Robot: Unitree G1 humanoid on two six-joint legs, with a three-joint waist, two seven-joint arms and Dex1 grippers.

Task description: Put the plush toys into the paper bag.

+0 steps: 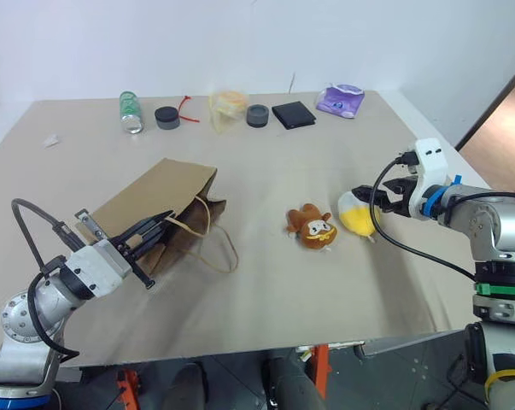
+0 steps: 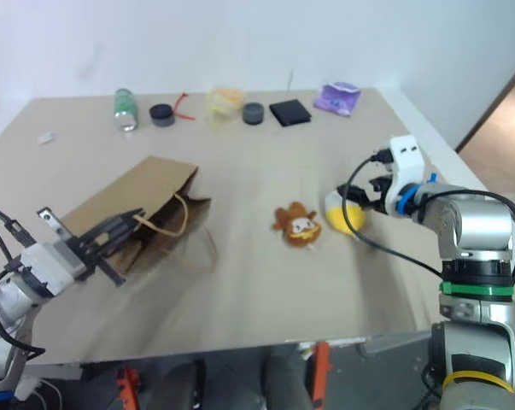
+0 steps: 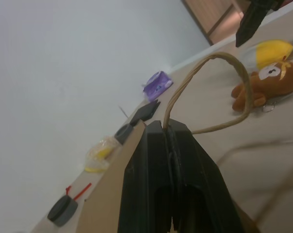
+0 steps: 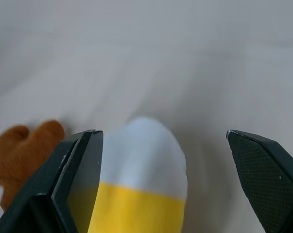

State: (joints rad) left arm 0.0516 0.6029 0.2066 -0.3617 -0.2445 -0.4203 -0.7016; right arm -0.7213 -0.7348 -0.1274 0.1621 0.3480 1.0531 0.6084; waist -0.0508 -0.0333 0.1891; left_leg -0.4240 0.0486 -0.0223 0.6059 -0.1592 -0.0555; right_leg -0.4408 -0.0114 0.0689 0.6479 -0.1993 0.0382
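Note:
The brown paper bag [image 1: 155, 201] lies on its side at the table's left, mouth toward the toys. My left gripper [image 1: 159, 224] is shut on one of the bag's cord handles, which loops out from between the fingers [image 3: 156, 170]. The brown-orange plush toy [image 1: 313, 227] lies in the middle of the table. Just to its right lies the yellow-and-white egg plush toy [image 1: 356, 213]. My right gripper [image 1: 378, 201] hangs open over the egg [image 4: 141, 179], one finger on each side, with a gap left on one side.
Along the far edge stand a green bottle [image 1: 131, 112], a black round lid [image 1: 166, 117], a crumpled yellow wrapper [image 1: 228, 104], a grey round lid [image 1: 257, 115], a black wallet [image 1: 293, 114] and a purple-white packet [image 1: 341, 100]. The table's right edge [image 1: 428, 141] runs close behind my right arm.

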